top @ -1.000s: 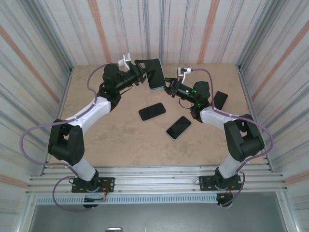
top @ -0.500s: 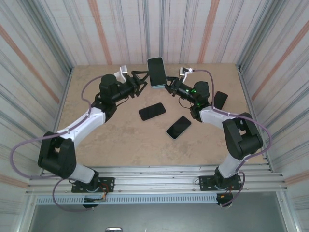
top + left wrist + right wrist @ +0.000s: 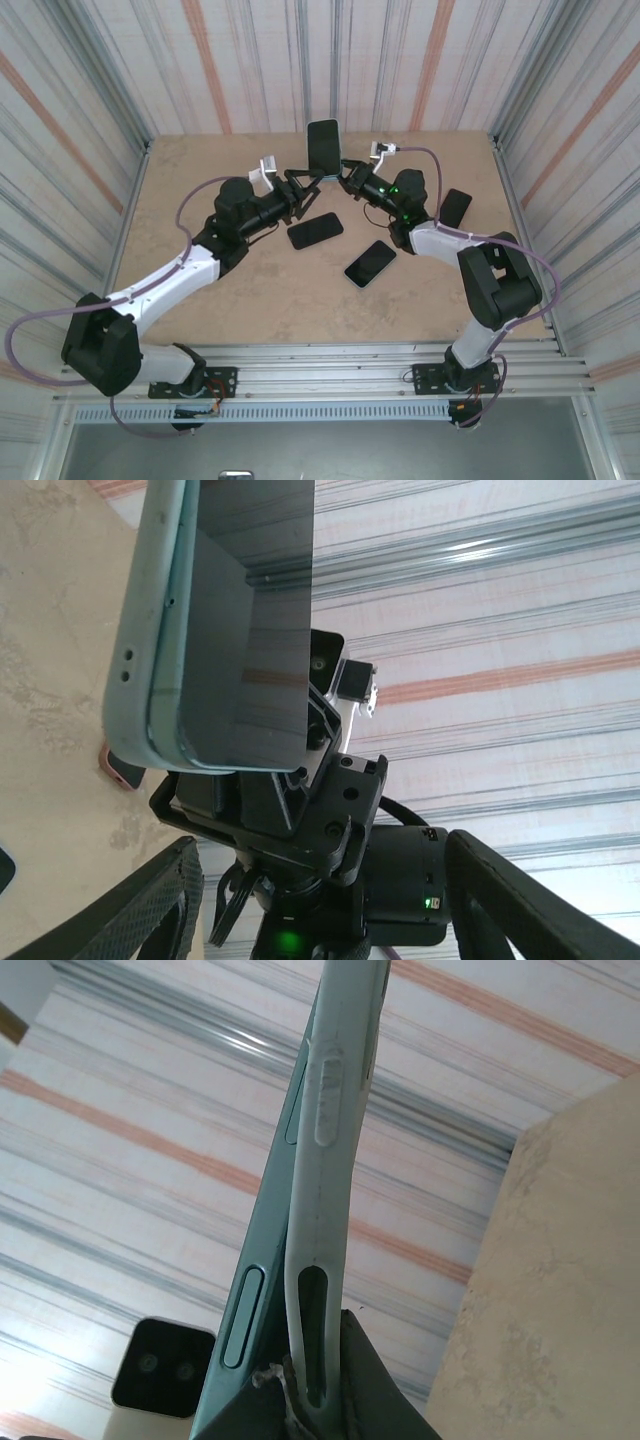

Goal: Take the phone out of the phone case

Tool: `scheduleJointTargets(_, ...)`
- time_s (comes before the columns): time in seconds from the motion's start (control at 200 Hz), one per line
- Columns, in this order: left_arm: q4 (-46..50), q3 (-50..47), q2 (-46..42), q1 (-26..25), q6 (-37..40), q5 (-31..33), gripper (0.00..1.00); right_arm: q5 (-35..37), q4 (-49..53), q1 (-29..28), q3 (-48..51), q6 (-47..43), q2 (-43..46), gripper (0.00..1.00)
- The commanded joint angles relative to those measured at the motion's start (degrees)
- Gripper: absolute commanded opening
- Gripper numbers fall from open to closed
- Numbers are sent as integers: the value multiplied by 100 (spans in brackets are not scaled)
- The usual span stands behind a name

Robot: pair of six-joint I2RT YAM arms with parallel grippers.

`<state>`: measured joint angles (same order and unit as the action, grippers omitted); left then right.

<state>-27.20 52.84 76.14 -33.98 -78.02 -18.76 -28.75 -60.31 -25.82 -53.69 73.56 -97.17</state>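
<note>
The left gripper (image 3: 305,184) hangs with its fingers spread wide and nothing between them, its tips just short of the lower end of the phone case (image 3: 150,620). Just ahead of it and slightly above, the pale green case stands on end in the air with the phone (image 3: 250,630) in it, its dark screen facing the left wrist camera. From the right wrist, the case's side wall looks bowed away from the phone's edge, so the phone seems loosened but not out. The right gripper (image 3: 344,179) is clamped on the lower end of the case and carries it alone. The risk, as I judge it, is that this pinch is narrow and low. A push from the left fingers could pivot the case out of it. It could also pop the phone free to drop onto the table (image 3: 220,290), where a spare phone (image 3: 315,230) lies just below both grippers.
</note>
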Motion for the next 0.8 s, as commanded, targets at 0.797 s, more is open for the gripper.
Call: scheduleJointTargets(0.797, -907, 80, 742, -65, -579, 743, 58, 581, -688, -300, 368, -457, 227, 8)
